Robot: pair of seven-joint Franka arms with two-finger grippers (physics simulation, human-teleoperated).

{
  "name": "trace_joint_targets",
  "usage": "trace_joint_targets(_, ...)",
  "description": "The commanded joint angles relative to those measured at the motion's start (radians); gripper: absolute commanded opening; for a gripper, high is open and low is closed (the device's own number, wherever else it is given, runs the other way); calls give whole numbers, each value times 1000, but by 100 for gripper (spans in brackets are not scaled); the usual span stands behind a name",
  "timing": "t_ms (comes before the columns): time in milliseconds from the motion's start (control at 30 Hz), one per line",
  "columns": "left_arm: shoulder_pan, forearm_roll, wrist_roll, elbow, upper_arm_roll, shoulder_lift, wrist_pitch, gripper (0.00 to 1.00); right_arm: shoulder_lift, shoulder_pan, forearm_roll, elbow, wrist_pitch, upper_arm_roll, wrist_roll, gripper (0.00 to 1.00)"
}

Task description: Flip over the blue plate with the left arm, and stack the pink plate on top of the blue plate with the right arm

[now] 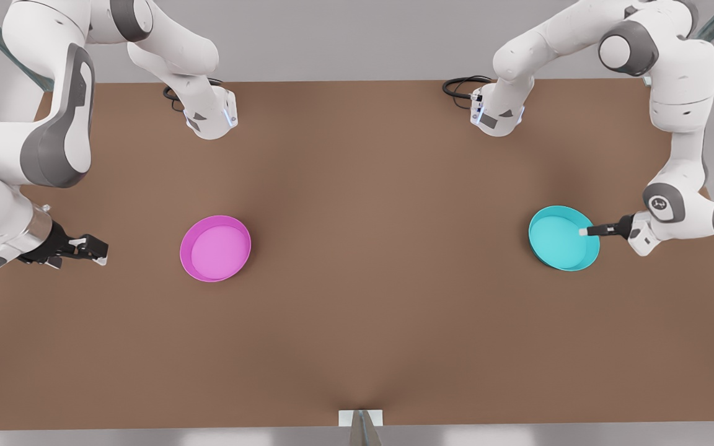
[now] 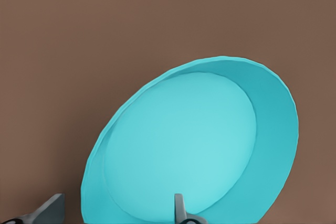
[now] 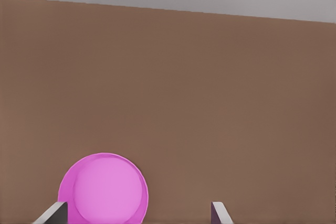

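The blue plate (image 1: 560, 240) lies open side up on the brown table at the front view's right. My left gripper (image 1: 583, 231) reaches in level from the right and stands open astride the plate's near rim: one finger (image 2: 180, 211) is inside the dish and the other finger (image 2: 48, 211) is outside it. The pink plate (image 1: 215, 248) lies open side up at the front view's left. My right gripper (image 1: 101, 251) hangs open well to the left of it, pointing toward it with nothing between its fingers (image 3: 217, 213). The pink plate (image 3: 105, 190) sits ahead of them.
Both arm bases stand at the table's back edge with black cables (image 1: 461, 86) beside them. A small white bracket (image 1: 360, 419) sits at the middle of the front edge. Bare brown table (image 1: 382, 235) stretches between the two plates.
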Motion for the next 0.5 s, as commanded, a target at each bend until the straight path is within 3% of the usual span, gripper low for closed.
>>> trace_joint_targets(0,1,-25,1,0,0,6,0,100,0,0,0,0,0,0,0,100)
trace_joint_targets(67,3,-34,14,0,0,15,14,87,0,-1,0,2,-2,0,0,100)
trace_joint_targets(200,3,-34,53,1,0,31,43,39,0,-1,0,2,0,-1,0,100)
trace_joint_targets(267,5,-33,62,3,0,46,66,23,1,-1,2,2,3,-1,0,100)
trace_joint_targets(467,9,-28,85,6,2,49,85,21,3,-1,2,2,6,0,0,100)
